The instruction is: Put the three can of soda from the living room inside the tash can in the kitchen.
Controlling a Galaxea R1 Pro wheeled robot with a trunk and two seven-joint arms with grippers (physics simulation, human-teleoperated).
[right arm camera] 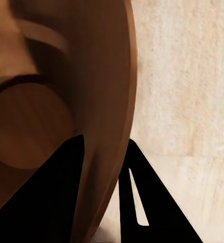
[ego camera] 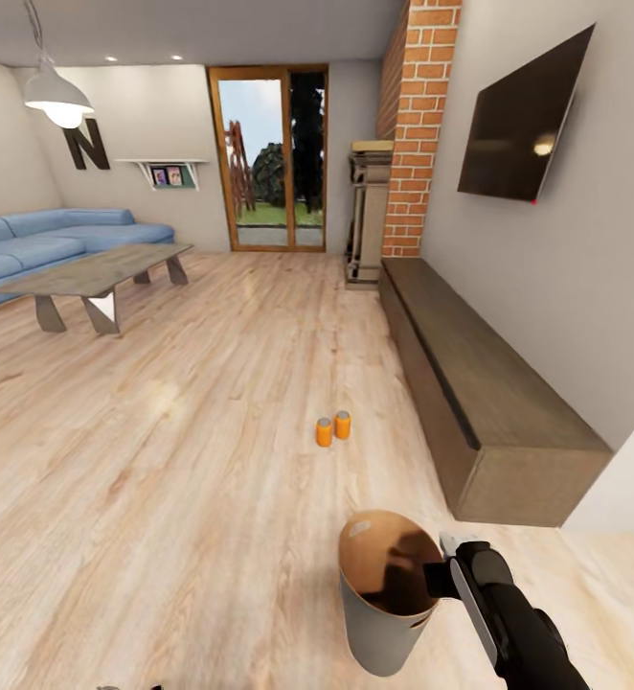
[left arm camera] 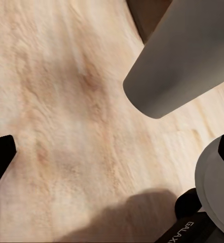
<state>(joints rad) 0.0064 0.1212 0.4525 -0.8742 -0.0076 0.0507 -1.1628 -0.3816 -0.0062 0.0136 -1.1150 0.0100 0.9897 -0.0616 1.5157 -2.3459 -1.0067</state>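
In the head view, the right tool [ego camera: 439,575] grips the trash can [ego camera: 379,628] by its rim, carried above the wood floor [ego camera: 164,460]; two soda cans [ego camera: 333,428] stand farther off, not yet binned. In the left wrist view, the left tool [left arm camera: 112,152] is spread apart beside the bin's grey wall. In the right wrist view, the fingers [right arm camera: 66,202] straddle the rim, and the bin looks empty, so all three cans likely remain.

My head camera looks forward and down across the wood floor [ego camera: 164,431]. Left wrist camera hangs close over the floor, beside the trash can [left arm camera: 183,55] wall. Right wrist camera sits tight against its rim [right arm camera: 124,101], facing inside. All three share the can.
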